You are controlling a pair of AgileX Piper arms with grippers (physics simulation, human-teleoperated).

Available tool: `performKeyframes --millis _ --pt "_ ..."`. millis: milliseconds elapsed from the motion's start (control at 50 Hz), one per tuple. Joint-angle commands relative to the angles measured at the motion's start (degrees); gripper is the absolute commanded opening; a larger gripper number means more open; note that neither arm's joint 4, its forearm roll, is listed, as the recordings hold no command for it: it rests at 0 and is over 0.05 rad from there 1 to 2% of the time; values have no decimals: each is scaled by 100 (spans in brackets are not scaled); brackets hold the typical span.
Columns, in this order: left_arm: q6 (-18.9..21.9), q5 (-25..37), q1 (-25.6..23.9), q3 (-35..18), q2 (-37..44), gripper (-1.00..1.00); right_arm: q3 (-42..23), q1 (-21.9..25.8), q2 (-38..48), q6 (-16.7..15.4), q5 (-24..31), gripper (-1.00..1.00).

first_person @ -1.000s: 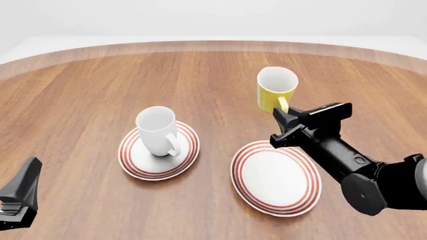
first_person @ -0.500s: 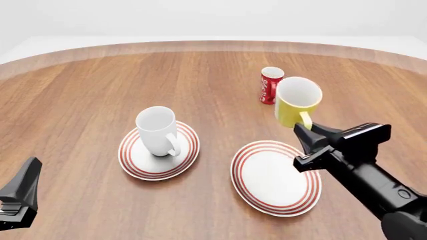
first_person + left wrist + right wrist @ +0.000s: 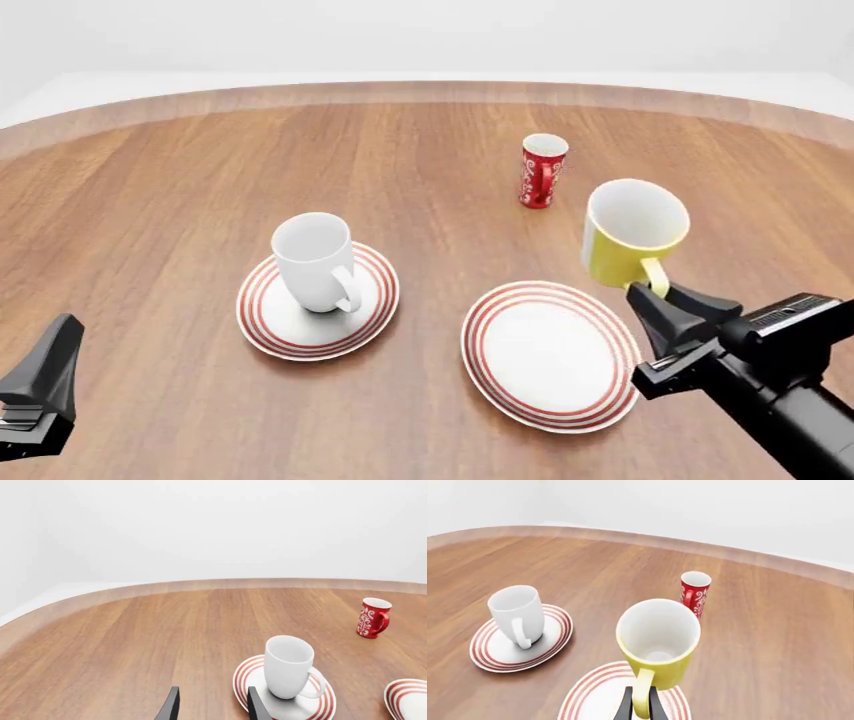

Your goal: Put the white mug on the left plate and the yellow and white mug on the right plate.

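The right gripper (image 3: 650, 292) is clamping the yellow and white mug (image 3: 631, 232) by its handle, just beside the right plate (image 3: 551, 354); the left gripper (image 3: 212, 706) is sitting narrowly parted, holding nothing.

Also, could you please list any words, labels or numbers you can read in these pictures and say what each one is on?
Red cup: white markings run down its side, too small and blurred to read as words; in the left wrist view they look more like ornament.
White mug, yellow and white mug, left plate, right plate: no text.
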Motion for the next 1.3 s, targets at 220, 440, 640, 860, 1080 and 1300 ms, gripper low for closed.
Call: performKeyframes --millis 220,440,640,860,1080,1300 --pt "0 0 0 0 0 100 308 69 -738 229 537 -100" --pt "0 0 0 0 0 100 309 198 -586 277 481 -100" --pt "0 0 0 0 0 100 309 331 202 335 -186 -100" --pt "0 0 0 0 0 100 309 450 1124 401 -947 -100" --pt "0 0 0 0 0 100 309 534 1973 471 -1604 -100" --pt "0 0 0 0 0 100 309 480 2756 561 -2191 -100"
